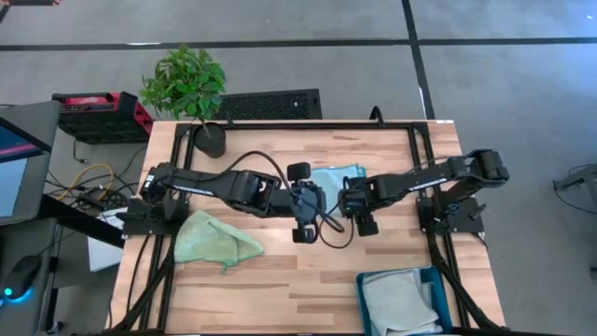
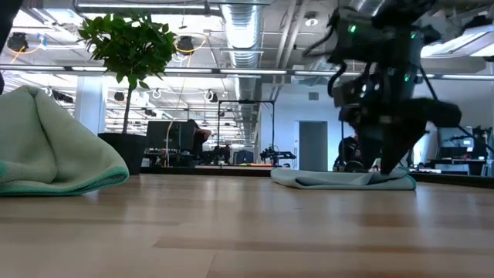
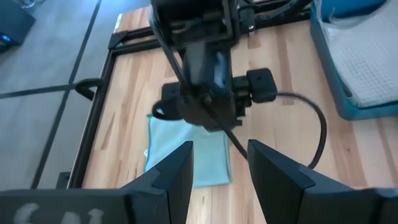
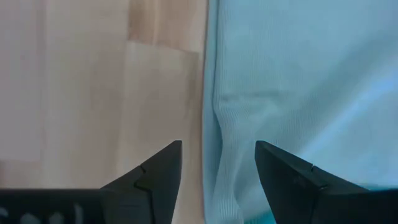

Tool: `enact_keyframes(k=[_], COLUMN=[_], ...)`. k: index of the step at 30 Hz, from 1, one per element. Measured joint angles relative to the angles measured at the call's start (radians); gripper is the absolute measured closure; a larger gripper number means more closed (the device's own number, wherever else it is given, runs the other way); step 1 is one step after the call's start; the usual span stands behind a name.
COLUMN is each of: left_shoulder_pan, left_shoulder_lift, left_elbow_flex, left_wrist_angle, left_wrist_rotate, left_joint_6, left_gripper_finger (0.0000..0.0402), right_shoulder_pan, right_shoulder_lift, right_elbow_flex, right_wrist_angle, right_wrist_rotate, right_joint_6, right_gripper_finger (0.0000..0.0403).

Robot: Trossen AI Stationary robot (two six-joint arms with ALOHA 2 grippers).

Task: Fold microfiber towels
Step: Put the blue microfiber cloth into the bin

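Note:
A light blue towel [image 1: 338,175] lies folded flat at the table's middle; it also shows in the low view [image 2: 340,178] and the left wrist view [image 3: 186,146]. My right gripper [image 4: 217,149] is open and points down, its fingers astride the towel's edge [image 4: 208,93], at the towel's right end in the low view [image 2: 392,166]. My left gripper [image 3: 221,155] is open and empty, above the table just left of the towel [image 1: 317,201]. A crumpled light green towel [image 1: 216,238] lies on the table at the near left. A grey towel [image 1: 401,301] lies in the teal bin [image 1: 362,291]. My right gripper comes at the light blue towel's edge [image 4: 208,93] from above, with one finger over the wood and one over the cloth. In the low view its tips reach down to the towel's right end. I cannot tell whether they touch it.
A potted plant [image 1: 191,93] stands at the far left corner. The teal bin stands at the near right corner. A dark cable [image 1: 331,238] loops above the table near the grippers. Bare wood lies between the green towel and the bin.

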Motion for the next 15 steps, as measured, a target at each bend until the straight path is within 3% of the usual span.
enact_keyframes(k=[9, 15], left_shoulder_pan=[0.0, 0.001], left_shoulder_lift=[0.0, 0.0], left_elbow_flex=[0.0, 0.0], left_wrist_angle=[-0.031, -0.054], left_wrist_rotate=[-0.002, -0.002], left_joint_6=[-0.011, -0.014], left_gripper_finger=[0.0256, 0.0256], right_shoulder_pan=[-0.045, -0.044], right_shoulder_lift=[0.128, 0.141], right_elbow_flex=[0.006, 0.007], right_wrist_angle=[0.01, 0.007], right_wrist_rotate=[-0.001, 0.027], right_joint_6=[-0.054, -0.046], right_gripper_finger=[0.0178, 0.0185])
